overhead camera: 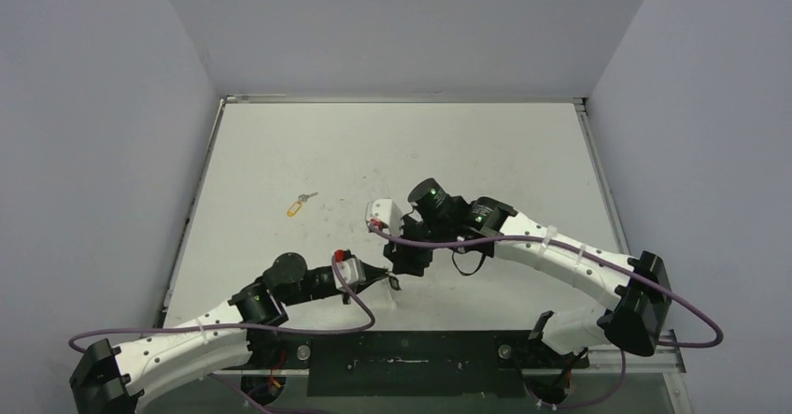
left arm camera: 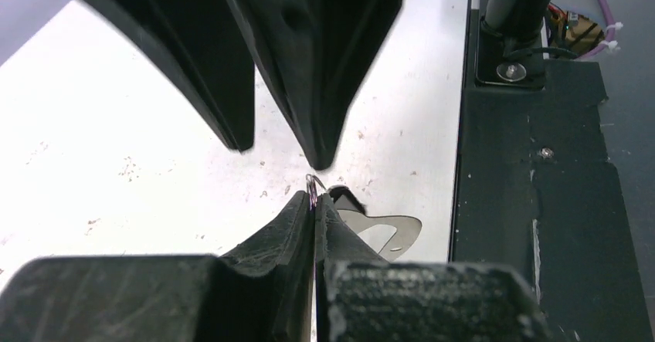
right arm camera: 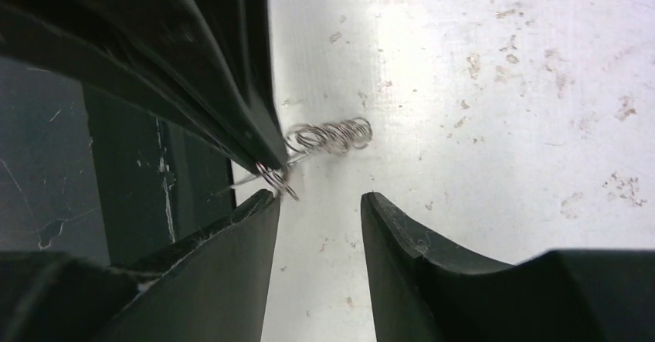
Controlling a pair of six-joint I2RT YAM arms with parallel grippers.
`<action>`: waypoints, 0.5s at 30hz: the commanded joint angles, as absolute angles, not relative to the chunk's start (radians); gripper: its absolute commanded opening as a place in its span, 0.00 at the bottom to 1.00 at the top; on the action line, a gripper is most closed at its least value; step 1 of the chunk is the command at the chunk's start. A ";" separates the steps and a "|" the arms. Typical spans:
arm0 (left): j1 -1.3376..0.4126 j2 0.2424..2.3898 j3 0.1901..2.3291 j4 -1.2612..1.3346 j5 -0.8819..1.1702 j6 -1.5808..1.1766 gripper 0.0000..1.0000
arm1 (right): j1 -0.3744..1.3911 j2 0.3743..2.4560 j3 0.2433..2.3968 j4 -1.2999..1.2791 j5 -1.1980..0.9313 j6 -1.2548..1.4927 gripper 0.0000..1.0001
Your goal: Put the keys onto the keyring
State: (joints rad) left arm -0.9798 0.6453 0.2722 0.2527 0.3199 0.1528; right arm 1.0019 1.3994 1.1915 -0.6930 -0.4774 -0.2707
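The left end effector (left arm camera: 315, 203) is clamped together on a small ring (left arm camera: 311, 184) at the end of the chain (right arm camera: 332, 136), holding it edge-up well above the tabletop (overhead camera: 486, 152). The right end effector (right arm camera: 320, 201) stands apart and empty, just beside that ring. The keyring (left arm camera: 390, 234) is held up in the left end effector. The yellow-tagged key (overhead camera: 297, 207) lies well apart, far and left. Best to keep the left grip firm and steady, fetch a key with the right, and work it slowly into the ring's split.

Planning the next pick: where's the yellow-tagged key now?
Top view: the yellow-tagged key lies alone on the table, left of centre, beyond the left gripper.
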 commanded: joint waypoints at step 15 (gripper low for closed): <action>-0.982 0.487 0.140 0.624 0.353 0.080 0.00 | 0.854 1.159 0.890 -0.181 -0.966 -0.288 0.42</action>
State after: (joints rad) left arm -0.9798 0.4976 0.1333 0.5064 0.3229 0.0933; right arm 0.8524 1.1744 0.8951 -0.3286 -0.8391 -0.2756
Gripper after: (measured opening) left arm 0.009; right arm 0.428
